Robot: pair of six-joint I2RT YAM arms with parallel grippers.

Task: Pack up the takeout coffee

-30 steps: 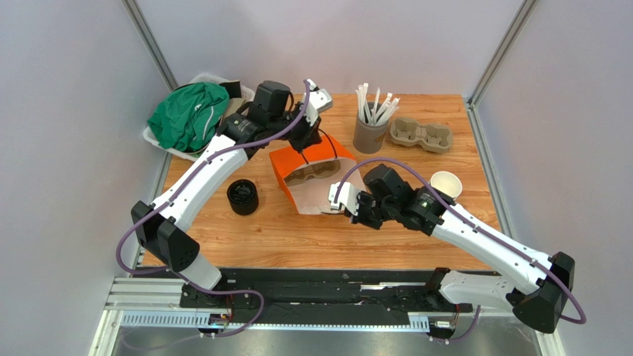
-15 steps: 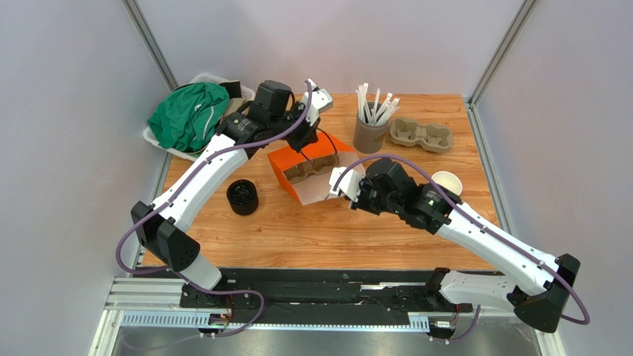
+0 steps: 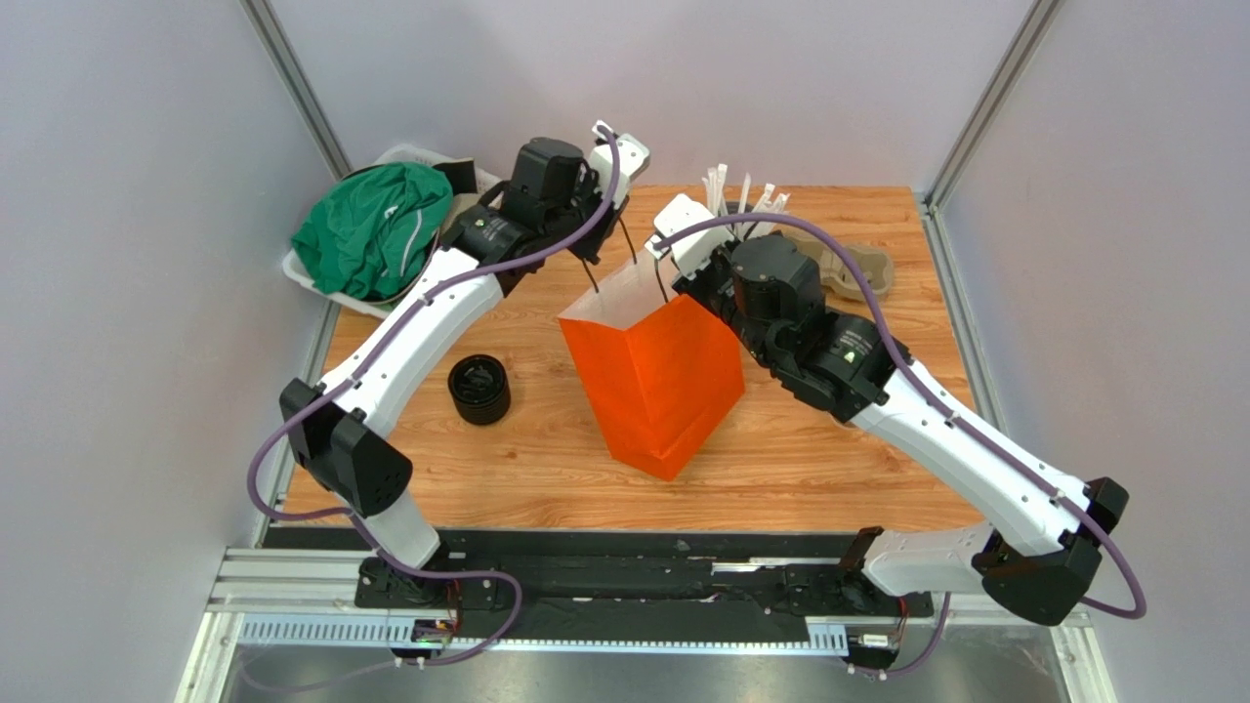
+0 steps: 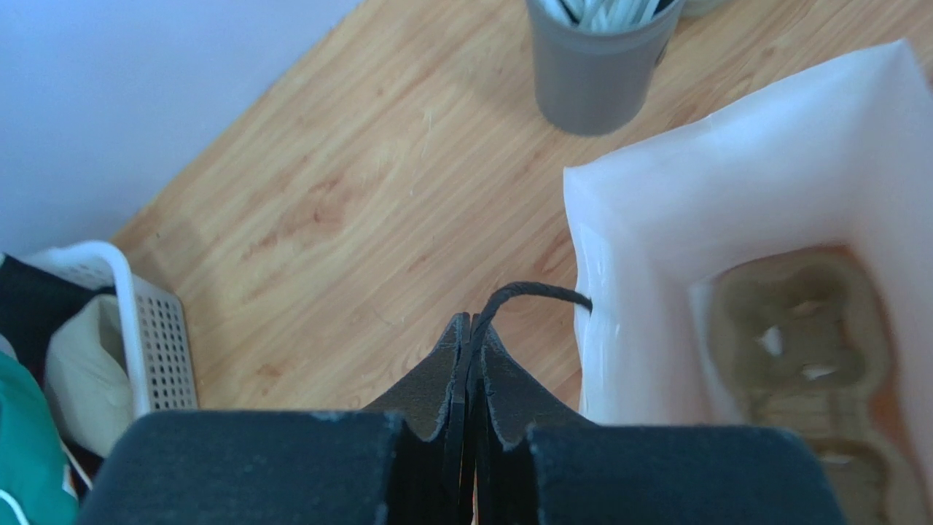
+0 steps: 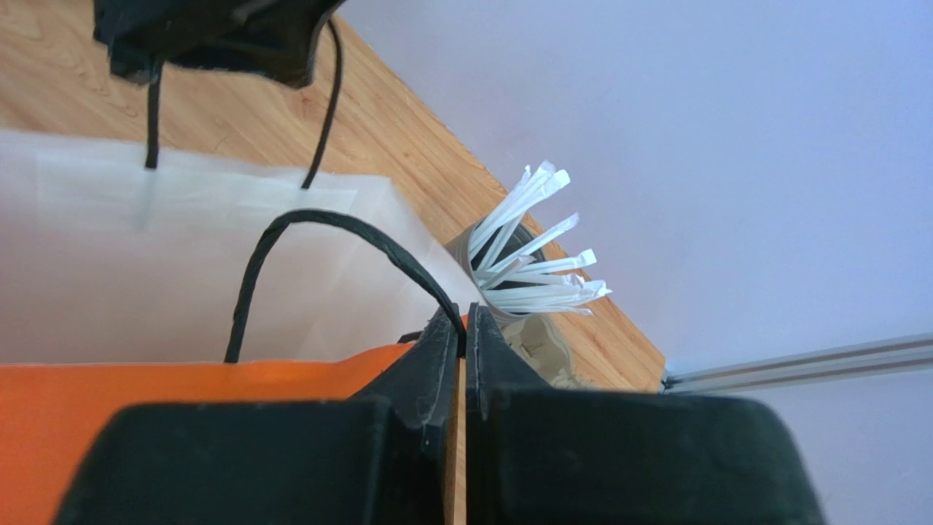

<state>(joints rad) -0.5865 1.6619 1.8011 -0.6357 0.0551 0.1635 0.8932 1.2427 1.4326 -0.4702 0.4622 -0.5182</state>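
Takeout coffee lid unmoved, orange bag now upright, left hand and right hand clamped on its handles.

The bag stands in the middle of the table, with a cup tray in its bottom. The lid sits on the table to its left. A basket holding cloth is by the far left corner. The straw cup stands behind the bag, a second tray to its right.

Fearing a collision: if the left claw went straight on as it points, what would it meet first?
The left claw would probably meet bare table, just beside the open bag; the grey straw cup seems off to one side. Depth unclear.
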